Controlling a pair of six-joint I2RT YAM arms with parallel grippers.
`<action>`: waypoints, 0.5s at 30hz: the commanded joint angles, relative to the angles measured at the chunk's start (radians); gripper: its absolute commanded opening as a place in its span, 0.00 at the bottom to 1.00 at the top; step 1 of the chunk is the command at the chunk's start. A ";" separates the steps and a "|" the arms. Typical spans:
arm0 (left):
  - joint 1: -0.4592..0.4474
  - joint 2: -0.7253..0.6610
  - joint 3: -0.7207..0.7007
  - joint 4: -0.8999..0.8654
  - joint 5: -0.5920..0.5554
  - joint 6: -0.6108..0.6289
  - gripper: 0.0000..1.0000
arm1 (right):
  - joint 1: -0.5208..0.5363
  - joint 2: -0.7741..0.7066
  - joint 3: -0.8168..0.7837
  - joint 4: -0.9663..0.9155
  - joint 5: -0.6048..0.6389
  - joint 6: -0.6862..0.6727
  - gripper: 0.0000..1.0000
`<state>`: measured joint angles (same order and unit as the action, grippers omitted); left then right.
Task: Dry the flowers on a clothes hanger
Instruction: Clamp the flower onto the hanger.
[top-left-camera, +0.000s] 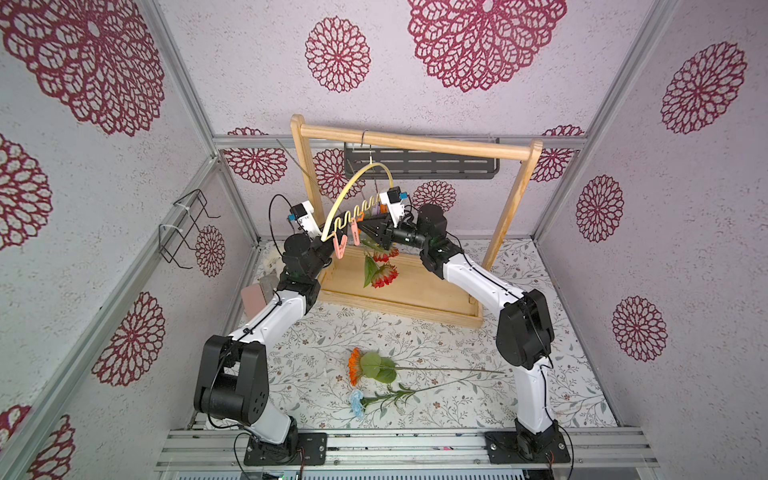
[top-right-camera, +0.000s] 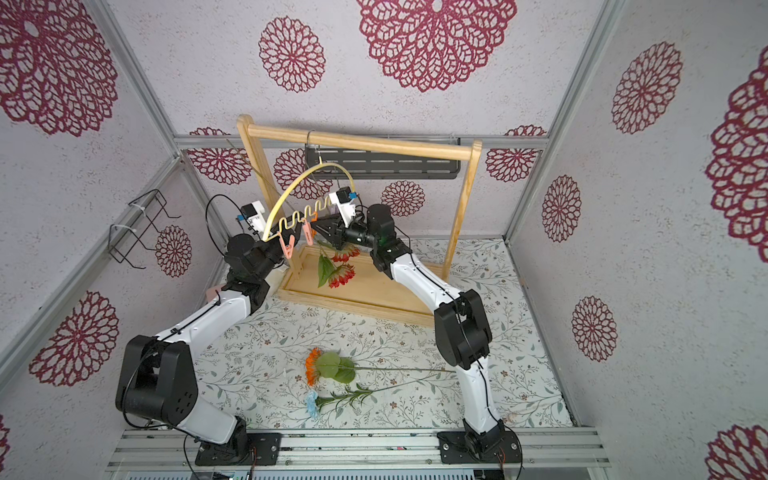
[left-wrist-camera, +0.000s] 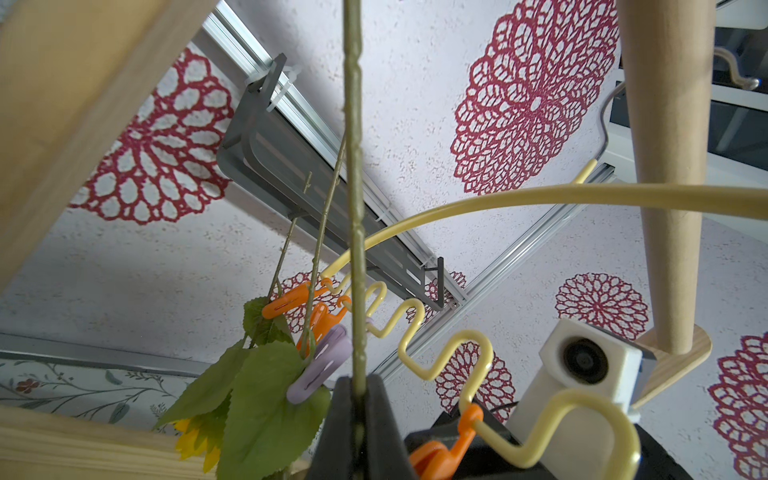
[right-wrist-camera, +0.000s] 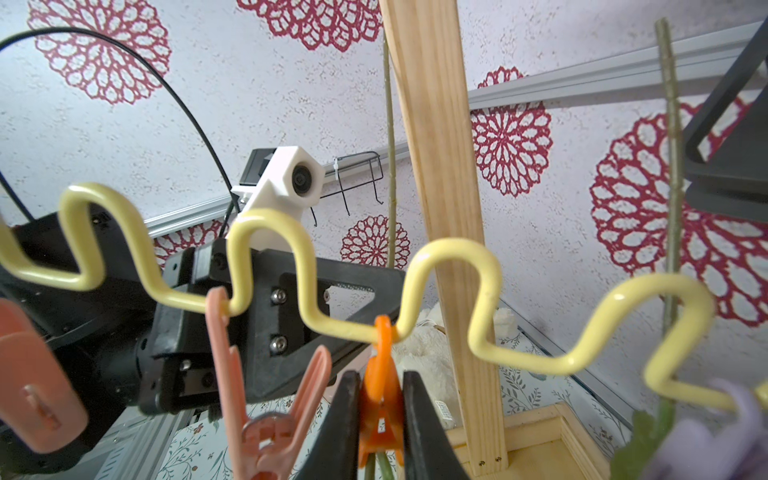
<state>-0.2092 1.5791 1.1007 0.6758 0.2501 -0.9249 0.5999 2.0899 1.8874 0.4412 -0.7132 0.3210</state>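
Note:
The pale yellow clothes hanger (top-left-camera: 349, 189) (top-right-camera: 286, 195) hangs by its metal hook from the wooden rack's rod, tilted down to the left. Two red flowers (top-left-camera: 384, 270) dangle head-down beneath its wavy bar (right-wrist-camera: 453, 249). My left gripper (left-wrist-camera: 358, 380) is shut on a green flower stem (left-wrist-camera: 353, 166) that runs up past the bar. My right gripper (right-wrist-camera: 380, 376) (top-left-camera: 368, 232) is shut on an orange clothespin (right-wrist-camera: 381, 345) hung from the bar, with green stems at its lower end. A yellow flower (left-wrist-camera: 195, 440) hangs from other clothespins. An orange flower (top-left-camera: 355, 365) and a light blue flower (top-left-camera: 357, 401) lie on the table.
The wooden rack (top-left-camera: 415, 143) stands on its wooden base tray (top-left-camera: 415, 299) at the back. Two pink clothespins (top-left-camera: 340, 247) hang at the hanger's low end. A black shelf (top-left-camera: 419, 164) is on the back wall and a wire holder (top-left-camera: 183, 224) on the left wall.

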 joint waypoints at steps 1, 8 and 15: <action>-0.015 -0.025 0.028 0.017 0.022 0.013 0.00 | -0.002 -0.072 -0.005 0.012 -0.020 0.004 0.29; -0.014 -0.026 0.027 0.022 0.027 0.005 0.00 | -0.003 -0.076 -0.013 0.010 -0.026 0.001 0.39; -0.014 -0.027 0.027 0.025 0.033 -0.002 0.11 | -0.006 -0.104 -0.056 0.043 -0.029 0.003 0.51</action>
<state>-0.2096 1.5784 1.1007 0.6765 0.2588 -0.9279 0.5983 2.0838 1.8385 0.4343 -0.7204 0.3161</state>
